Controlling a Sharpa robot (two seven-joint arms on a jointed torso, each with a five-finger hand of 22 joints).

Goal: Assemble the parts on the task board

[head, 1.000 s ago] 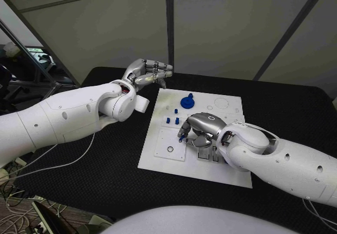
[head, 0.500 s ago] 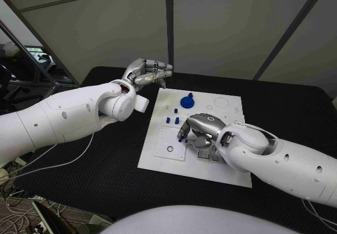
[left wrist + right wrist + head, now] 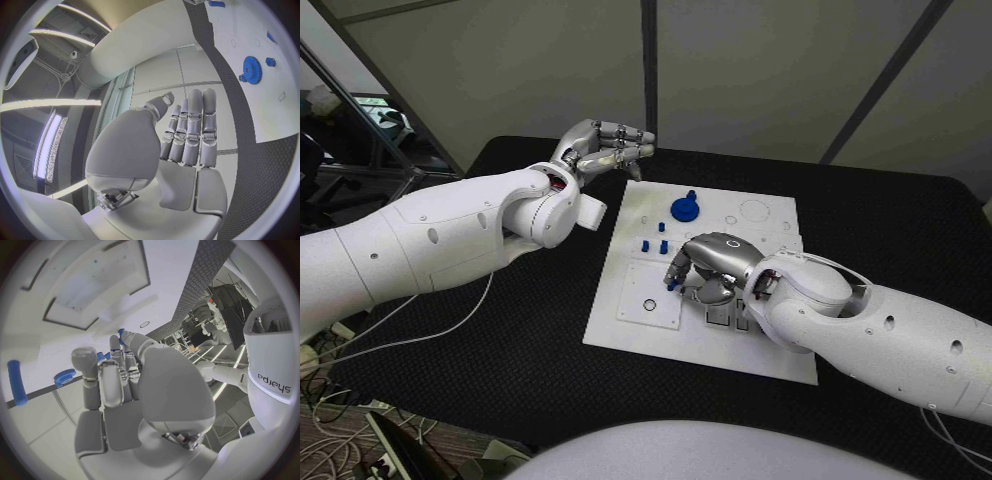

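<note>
The white task board [image 3: 625, 325] lies in the middle of the black table. On its far part a blue gear [image 3: 685, 209] stands, with three small blue pegs [image 3: 646, 245] nearer the middle. My right hand [image 3: 708, 262] hovers low over the board's centre with its fingers curled down, and it pinches a small blue peg [image 3: 672, 285] at its fingertips; the peg's tip [image 3: 120, 334] shows past the thumb. My left hand [image 3: 603, 148] is raised off the board's far left corner, fingers straight and holding nothing. The left wrist view shows that hand [image 3: 187, 135] and the gear [image 3: 252, 69].
A square recessed plate with a small ring [image 3: 649, 305] sits at the board's near left. Grey slotted fixtures [image 3: 726, 316] lie beside my right wrist. A faint circle outline [image 3: 754, 211] marks the board's far right. Black table [image 3: 516, 350] surrounds the board, with cables off its left edge.
</note>
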